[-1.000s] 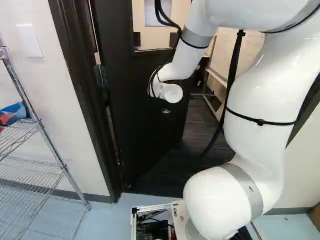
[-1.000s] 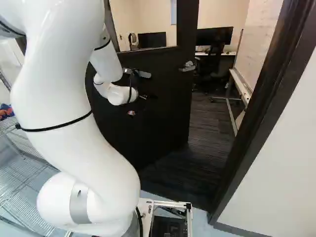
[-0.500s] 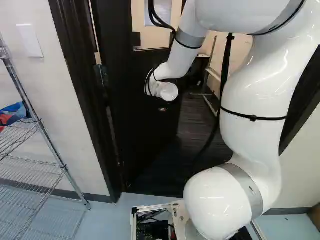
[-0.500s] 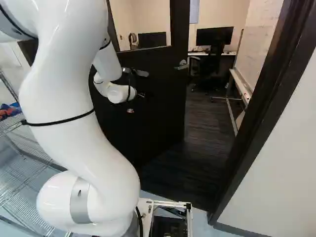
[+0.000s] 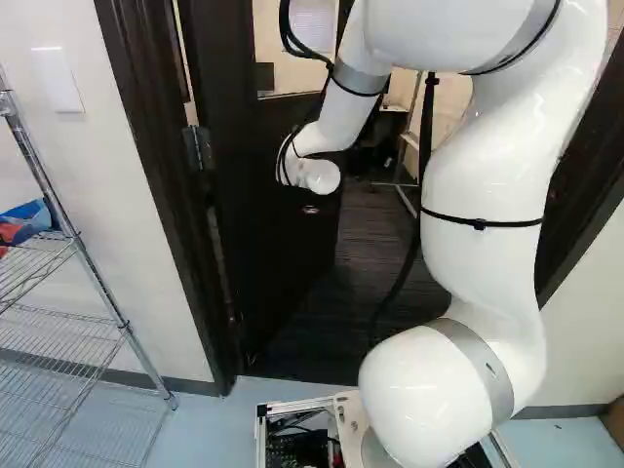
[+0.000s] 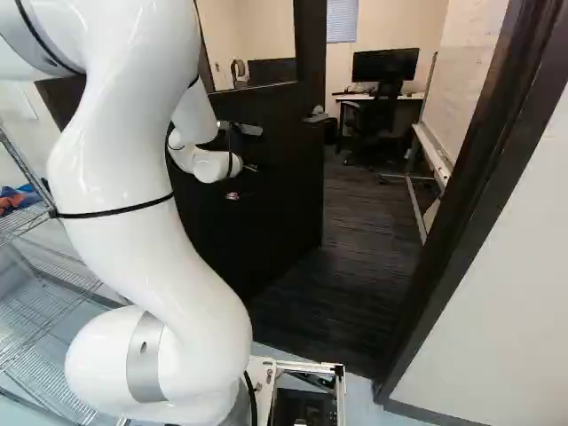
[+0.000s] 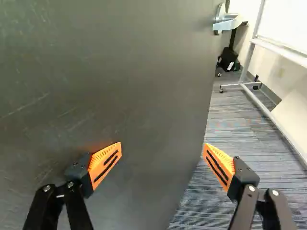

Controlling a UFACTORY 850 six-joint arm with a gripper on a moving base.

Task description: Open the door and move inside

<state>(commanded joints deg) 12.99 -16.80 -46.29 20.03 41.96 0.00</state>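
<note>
The gripper (image 6: 241,182) is at the dark door's face in the right base view, partly hidden by the wrist. In the wrist view the gripper (image 7: 162,146) stands wide open with nothing gripped. One orange pad (image 7: 106,164) is close to or against the door (image 7: 120,86); contact is unclear. The other finger is out past the door's free edge, over the carpet. The lever handle (image 7: 228,23) sits ahead of the fingers near that edge; in the right base view the same handle (image 6: 316,115) is right of the wrist. The door (image 6: 275,186) stands ajar, angled into the room.
Dark door frame posts stand at both sides, the right one (image 6: 470,195) near the base. Beyond the doorway lie carpet (image 6: 368,240), a desk with a monitor (image 6: 385,64), a chair and a wheeled whiteboard stand (image 7: 249,67). A wire shelf (image 5: 73,244) stands left.
The door has swung farther into the room, widening the gap on its right. The arm has shifted, its wrist moving slightly left with the door. The base has not moved.
</note>
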